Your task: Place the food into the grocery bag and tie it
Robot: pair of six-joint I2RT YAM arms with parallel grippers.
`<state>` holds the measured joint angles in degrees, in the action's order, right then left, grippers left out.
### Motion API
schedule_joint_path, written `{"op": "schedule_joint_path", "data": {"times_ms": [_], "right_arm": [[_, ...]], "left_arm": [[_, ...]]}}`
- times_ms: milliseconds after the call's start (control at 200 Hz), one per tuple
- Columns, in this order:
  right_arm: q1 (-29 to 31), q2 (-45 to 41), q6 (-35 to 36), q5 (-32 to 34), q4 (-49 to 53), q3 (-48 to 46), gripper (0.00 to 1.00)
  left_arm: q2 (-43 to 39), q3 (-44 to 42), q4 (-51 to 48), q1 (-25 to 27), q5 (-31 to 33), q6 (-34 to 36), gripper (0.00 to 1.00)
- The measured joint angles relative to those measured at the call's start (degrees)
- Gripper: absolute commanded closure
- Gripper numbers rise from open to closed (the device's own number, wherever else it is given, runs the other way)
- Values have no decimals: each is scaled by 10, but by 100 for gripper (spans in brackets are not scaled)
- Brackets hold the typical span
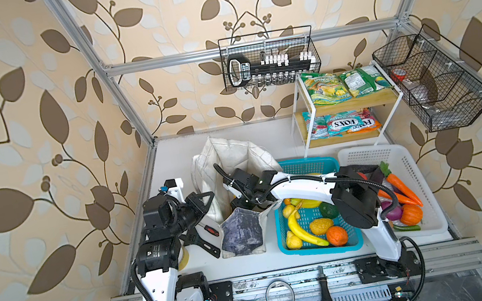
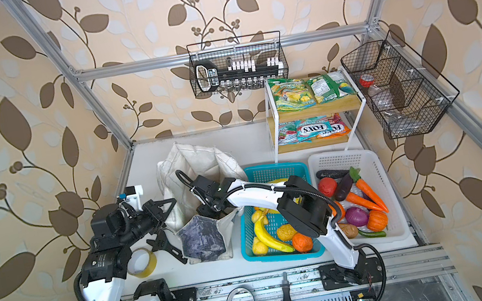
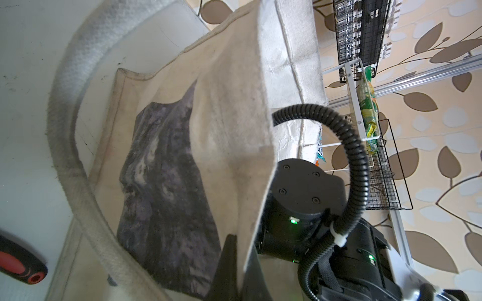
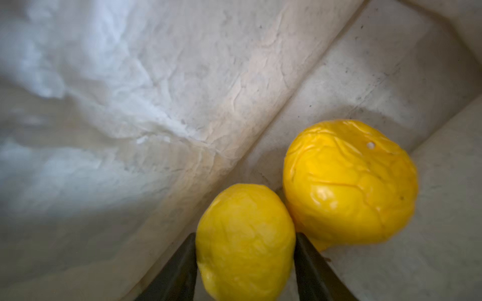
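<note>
Cloth grocery bag (image 1: pixel 234 156) stands open at the table's middle in both top views, right gripper (image 1: pixel 240 201) dipped inside. Left wrist: left gripper (image 3: pixel 238 258) pinches the bag's rim. Right wrist: jaws clasp a small yellow fruit (image 4: pixel 245 242) touching a larger yellow fruit (image 4: pixel 349 182) on the bag's floor.

bag (image 1: pixel 234 156) interior tight: cloth walls, large fruit (image 4: pixel 349 182) beside right pincer's (image 4: pixel 245 235) small fruit (image 4: pixel 245 239)

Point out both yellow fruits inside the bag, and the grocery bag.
gripped yellow fruit (image 4: pixel 245 239): right wrist view, its middle.
loose yellow fruit (image 4: pixel 349 182): right wrist view, wrinkled middle.
grocery bag (image 3: pixel 229 125): left wrist view, raised cloth wall.
</note>
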<state>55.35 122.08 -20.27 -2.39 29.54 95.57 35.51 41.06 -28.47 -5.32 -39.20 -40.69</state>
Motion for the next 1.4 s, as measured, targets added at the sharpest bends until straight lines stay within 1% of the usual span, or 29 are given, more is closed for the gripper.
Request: {"op": "schedule_joint_path", "data": {"times_ms": [195, 240, 320, 345, 365, 485, 615, 715, 860, 975, 1060, 1130, 1234, 1314, 1399], "right_arm": [[-4, 3, -5, 0, -10, -1, 34], [-4, 4, -6, 0, -9, -1, 31], [-5, 5, -6, 4, -9, -3, 19], [-5, 5, -7, 6, -9, -3, 3], [-6, 5, -14, 7, -8, -3, 0], [-6, 1, -13, 16, -2, -3, 0], [-2, -38, -13, 40, 12, -3, 0], [4, -102, -12, 56, 15, -3, 0], [8, -203, -8, 82, 16, -1, 0], [9, -283, 15, 113, 15, -7, 0], [0, -355, 32, 118, 12, -27, 0], [-27, -422, 39, 111, 12, -45, 0], [-110, -502, 49, 83, 19, -50, 0], [-165, -534, 61, 64, 34, -48, 0], [-210, -546, 70, 47, 51, -47, 0]], "left_arm": [[-4, 0, 0, 0, -1, 0, 100], [-5, 0, 0, 0, -2, 0, 100], [-5, 0, 0, 0, -5, 0, 100], [-4, 0, 0, 0, -8, 0, 100], [-4, 0, 0, 0, -9, 0, 100], [-4, 0, 0, 0, -10, 0, 100], [-6, -13, 15, 0, -12, -9, 100], [-12, -34, 32, 0, -14, -25, 100], [-12, -37, 41, 0, -14, -32, 100], [-9, -36, 43, 0, -14, -31, 100], [-5, -35, 42, 0, -14, -31, 100], [-5, -33, 42, 0, -13, -31, 100], [-6, -33, 44, 0, -12, -37, 100], [-6, -33, 47, 0, -11, -44, 100], [-4, -32, 47, 0, -11, -45, 100]]}}
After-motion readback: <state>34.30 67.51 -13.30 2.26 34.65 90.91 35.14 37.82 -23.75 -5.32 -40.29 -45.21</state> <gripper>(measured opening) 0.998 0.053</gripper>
